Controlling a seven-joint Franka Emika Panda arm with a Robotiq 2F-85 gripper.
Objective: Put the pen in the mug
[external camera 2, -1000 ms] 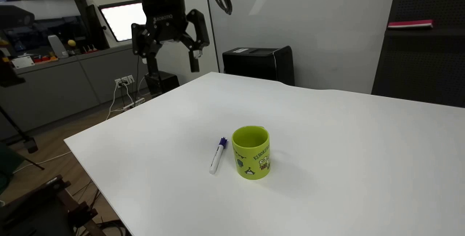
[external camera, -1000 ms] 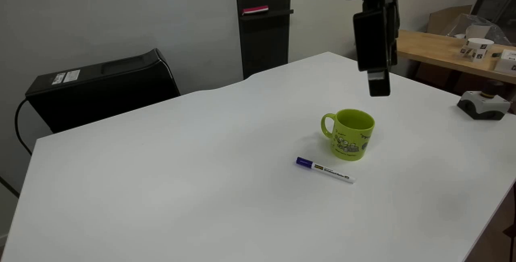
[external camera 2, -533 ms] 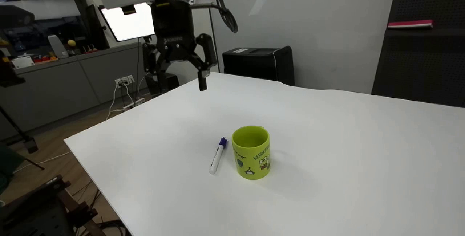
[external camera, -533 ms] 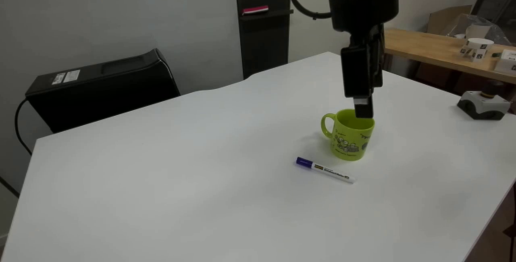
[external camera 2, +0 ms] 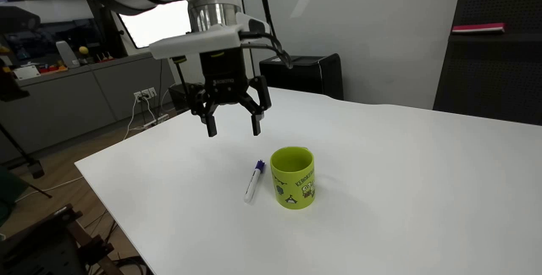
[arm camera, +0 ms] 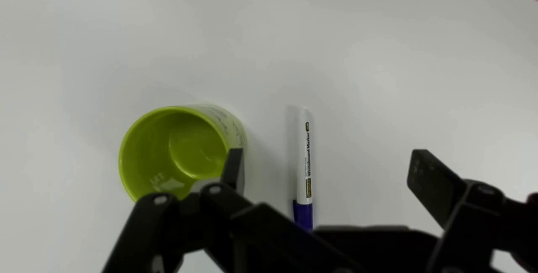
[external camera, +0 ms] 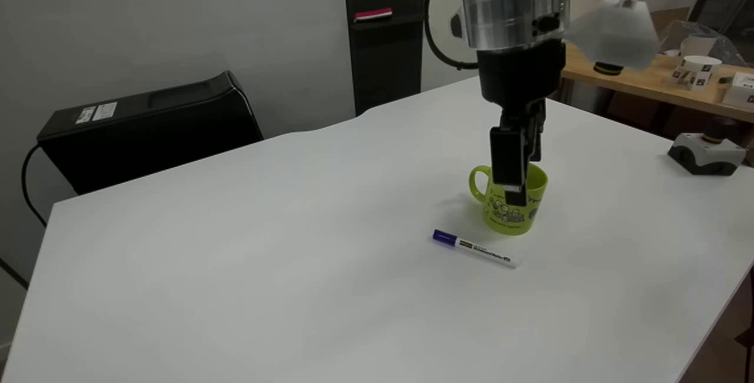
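The white pen point(external camera: 478, 250) with its dark blue cap lies flat on the white table, close beside the mug point(external camera 2: 293, 190) but apart from it. Upright and lime-green, the mug has its handle showing at one side in an exterior view. My gripper point(external camera 2: 234, 133) hangs above the table, open with nothing between its fingers. In the wrist view the pen point(arm camera: 303, 159) appears between the spread fingertips, nearer the left one, and the arm's linkage hides the end of its cap. The left finger point(arm camera: 232, 168) overlaps the rim of the mug point(arm camera: 168, 147) in that view.
A grey and black button box point(external camera: 707, 153) sits near a table edge. Beyond the table stand a black case point(external camera 2: 300, 76) and a wooden bench point(external camera: 618, 79) with white items. The table edge point(external camera 2: 114, 211) runs along the near side.
The gripper has come down towards the table and closer to the pen and mug, its jaws staying wide. Pen and mug have not moved.
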